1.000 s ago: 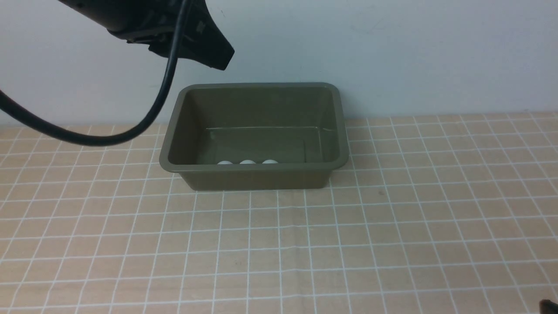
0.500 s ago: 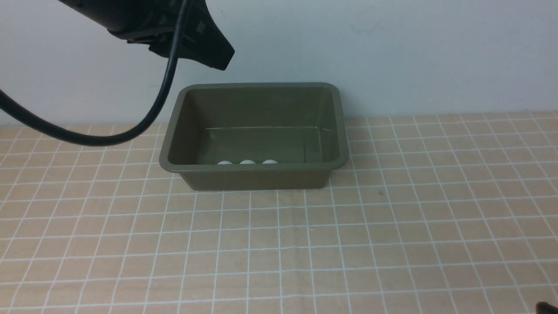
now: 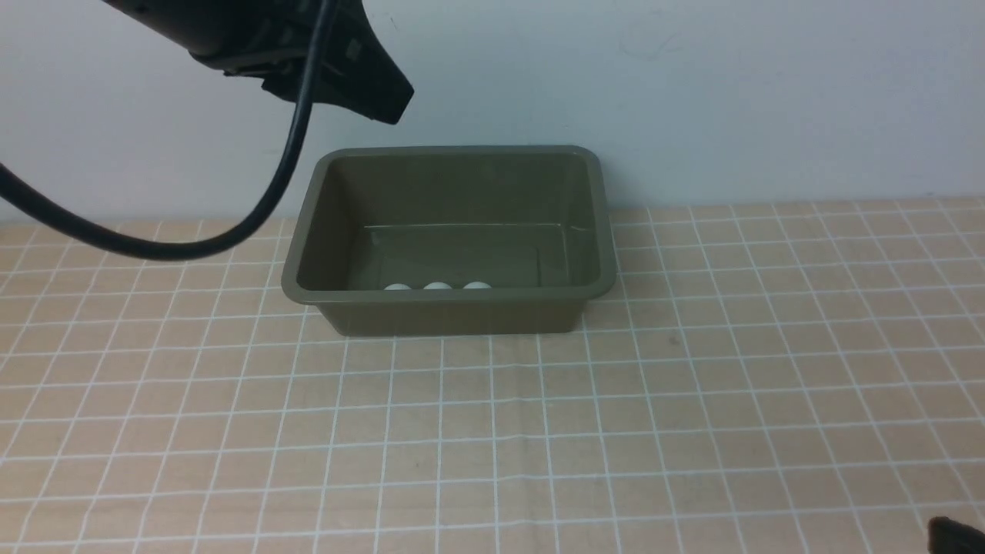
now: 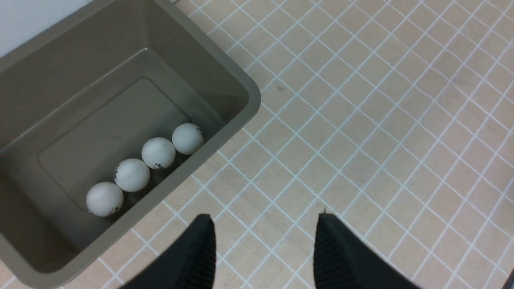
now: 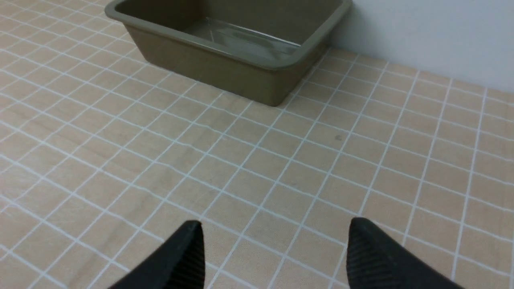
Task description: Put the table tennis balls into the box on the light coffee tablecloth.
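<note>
Olive-green plastic, the box (image 3: 450, 296) sits at the far edge of the light coffee tablecloth (image 3: 492, 431), close to the wall. All four table tennis balls (image 4: 158, 153) lie inside it in a touching row along its near wall. The left gripper (image 4: 264, 218) hangs above the cloth just beside the box, jaws spread and holding nothing. The right gripper (image 5: 275, 222) hovers low over the cloth's near right corner, jaws likewise apart and empty.
</note>
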